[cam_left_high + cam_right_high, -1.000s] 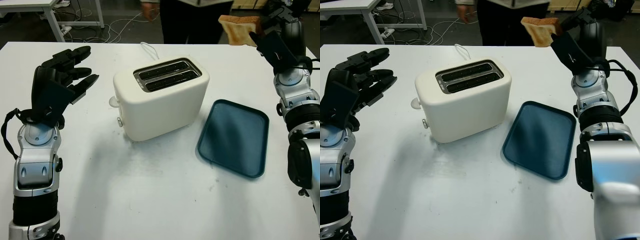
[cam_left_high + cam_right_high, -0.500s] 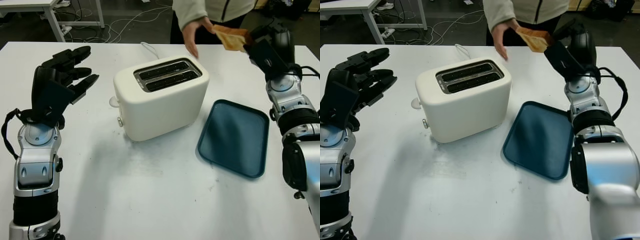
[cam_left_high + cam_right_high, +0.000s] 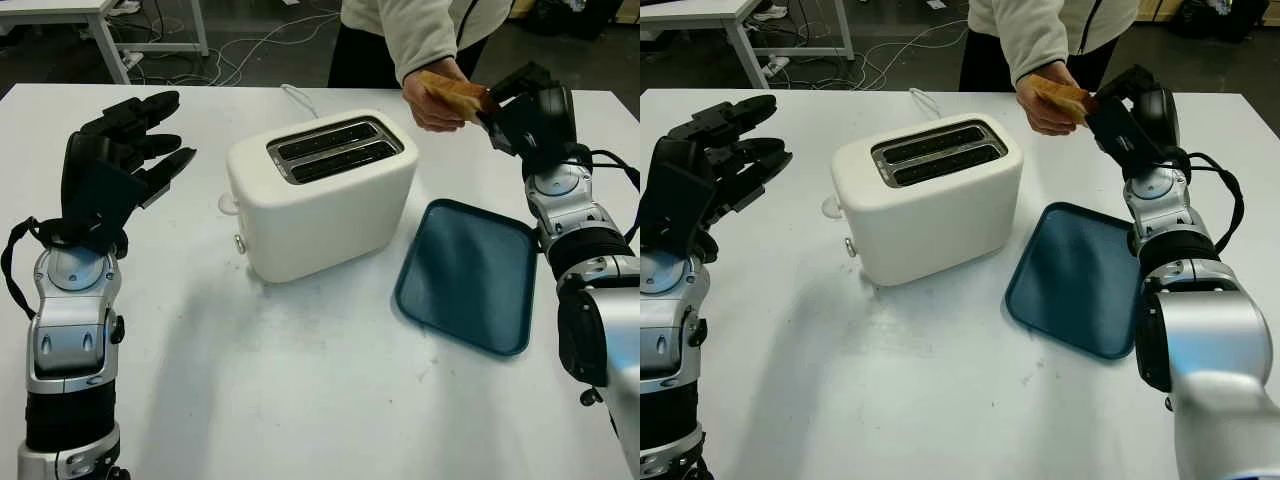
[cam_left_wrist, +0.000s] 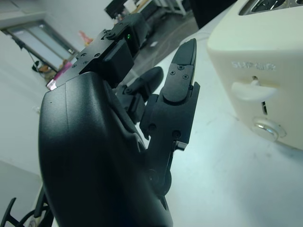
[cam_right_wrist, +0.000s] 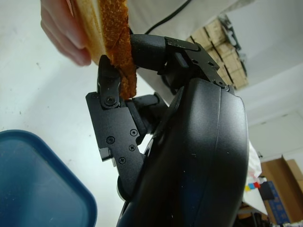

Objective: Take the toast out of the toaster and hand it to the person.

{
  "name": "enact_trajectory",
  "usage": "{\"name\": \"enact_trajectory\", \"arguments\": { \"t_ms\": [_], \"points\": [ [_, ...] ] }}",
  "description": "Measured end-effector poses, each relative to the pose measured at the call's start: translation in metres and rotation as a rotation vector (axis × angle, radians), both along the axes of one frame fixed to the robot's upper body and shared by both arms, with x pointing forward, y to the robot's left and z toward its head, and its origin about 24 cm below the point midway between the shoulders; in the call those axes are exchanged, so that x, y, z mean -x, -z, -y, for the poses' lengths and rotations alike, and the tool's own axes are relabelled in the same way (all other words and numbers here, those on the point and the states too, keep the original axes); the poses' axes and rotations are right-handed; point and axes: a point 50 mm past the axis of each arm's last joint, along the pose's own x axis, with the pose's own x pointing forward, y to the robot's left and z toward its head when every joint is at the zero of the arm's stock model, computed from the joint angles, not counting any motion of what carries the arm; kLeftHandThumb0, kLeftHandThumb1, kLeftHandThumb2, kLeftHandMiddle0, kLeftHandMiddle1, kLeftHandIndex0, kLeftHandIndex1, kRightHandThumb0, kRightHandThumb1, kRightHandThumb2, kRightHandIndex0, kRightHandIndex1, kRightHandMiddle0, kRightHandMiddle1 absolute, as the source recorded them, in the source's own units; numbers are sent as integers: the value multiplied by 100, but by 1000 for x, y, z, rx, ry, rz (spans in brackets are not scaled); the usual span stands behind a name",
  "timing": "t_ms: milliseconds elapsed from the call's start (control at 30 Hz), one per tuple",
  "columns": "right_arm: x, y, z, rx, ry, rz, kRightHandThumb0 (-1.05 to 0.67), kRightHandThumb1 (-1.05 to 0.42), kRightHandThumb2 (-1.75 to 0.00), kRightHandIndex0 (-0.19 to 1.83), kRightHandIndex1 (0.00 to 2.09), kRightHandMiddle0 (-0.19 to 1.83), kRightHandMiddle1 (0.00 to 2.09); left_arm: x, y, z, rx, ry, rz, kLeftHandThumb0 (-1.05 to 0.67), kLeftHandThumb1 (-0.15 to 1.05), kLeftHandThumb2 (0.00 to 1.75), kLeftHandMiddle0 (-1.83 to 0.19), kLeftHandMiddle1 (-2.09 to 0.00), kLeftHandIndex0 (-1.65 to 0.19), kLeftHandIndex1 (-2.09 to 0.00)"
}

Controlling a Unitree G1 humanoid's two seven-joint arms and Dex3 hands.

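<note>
Right hand is up over the far right edge of the tabletop, fingers clamped on one end of the toast. In the wrist view the slice sits pinched btwn the black fingers, w/ the person's hand already closed on the other end, so both hold it at once. Toast is in the air past the far edge of the tray, right of the toaster, whose slots look empty. Left hand is open, raised over the left side of the tabletop, well apart from the toaster.

Risk, as I judge it: handover is at the shared-grip stage. If the robot keeps squeezing while the person pulls, the slice could tear or crumble. If it lets go before the person's grip is firm, toast drops onto the tabletop or tray. Any arm motion now would also drag against the person's fingers.

Vs 0.5 s ago: person's hand was open and only reaching beside the toast, now it's wrapped round it. Right hand has come lower and nearer the person. Left hand, toaster and tray unchanged
</note>
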Motion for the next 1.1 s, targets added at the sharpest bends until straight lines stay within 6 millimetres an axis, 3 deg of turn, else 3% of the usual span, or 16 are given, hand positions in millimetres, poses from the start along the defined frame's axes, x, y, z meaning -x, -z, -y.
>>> {"name": "enact_trajectory", "arguments": {
  "t_ms": [233,333,433,533,567,600,633,667,733,867,1000,1100],
  "points": [
    [0,0,0,5,1,-2,-32,-92,-31,86,175,62,175,0,0,0,1,-1,0,-29,92,10,-52,-60,-71,-1],
    [0,2,0,9,9,-18,-35,-92,-32,75,175,58,175,0,0,0,2,-1,1,-29,92,11,-51,-60,-71,-1],
    [0,2,-1,15,6,-23,-34,-92,-31,83,175,60,175,0,0,1,9,1,1,-28,92,11,-52,-60,-71,-1],
    [-1,3,-2,19,4,-25,-50,-92,-29,86,173,65,170,0,0,1,11,0,-1,-28,92,10,-52,-60,-71,-1],
    [-1,3,-2,21,2,-26,-56,-92,-29,84,169,71,154,0,0,1,12,0,-1,-28,92,10,-52,-60,-71,-1],
    [-1,3,-2,24,0,-26,-60,-92,-29,84,160,76,137,0,0,1,13,0,0,-27,92,10,-52,-60,-71,-1],
    [-1,2,-3,29,-3,-25,-66,-92,-32,84,110,76,89,0,0,1,13,-1,0,-27,92,10,-51,-60,-71,0],
    [-1,1,-3,34,-17,-24,-65,-92,-34,84,77,77,57,0,0,1,13,-1,0,-27,92,10,-51,-60,-71,0],
    [-1,-2,-5,46,-68,-20,-67,-92,-42,72,31,67,16,1,0,0,14,-3,-1,-27,92,10,-51,-60,-71,0],
    [5,-8,-11,30,-201,28,-69,-92,-45,53,7,50,1,3,-1,1,10,-2,7,-27,92,10,-51,-60,-71,0],
    [26,-4,-16,-24,-278,138,-55,-92,-44,56,7,53,3,7,0,0,14,-5,7,-25,92,10,-51,-60,-69,0],
    [49,10,-25,-130,-315,211,-50,-92,-47,57,6,55,3,12,6,-1,51,0,-2,-27,92,11,-49,-59,-67,0]
  ]
}}
